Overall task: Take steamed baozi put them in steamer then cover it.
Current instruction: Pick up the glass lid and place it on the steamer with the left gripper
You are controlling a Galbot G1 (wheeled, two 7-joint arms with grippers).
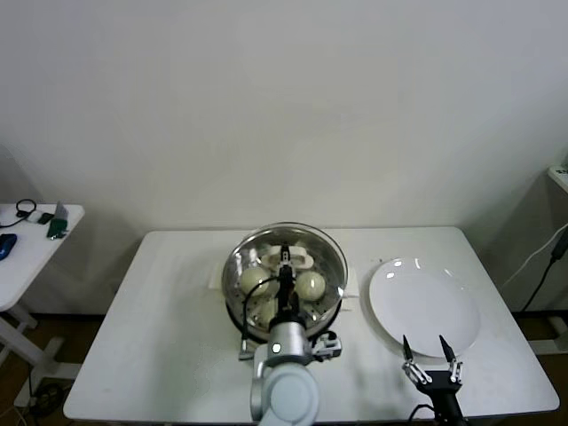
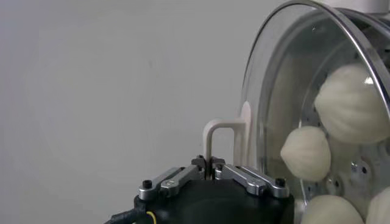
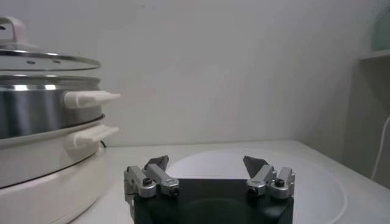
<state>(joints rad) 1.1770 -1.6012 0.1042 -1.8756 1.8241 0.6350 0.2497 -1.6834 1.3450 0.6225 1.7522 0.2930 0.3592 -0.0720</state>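
One claw clamped on cover handle

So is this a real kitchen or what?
Probably not: it looks like a plain test room. A steamer and white plate sit on a bare white table against an empty wall, with no stove or sink.

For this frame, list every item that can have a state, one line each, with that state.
cover: held just above the steamer, its handle pinched by the left gripper.
steamer: not yet covered, on its cream base.
steamed baozi: inside the steamer, under the glass.
plate: bare, right of the steamer.
left gripper: shut on the cover handle.
right gripper: open, holding nothing, at the plate's near edge.
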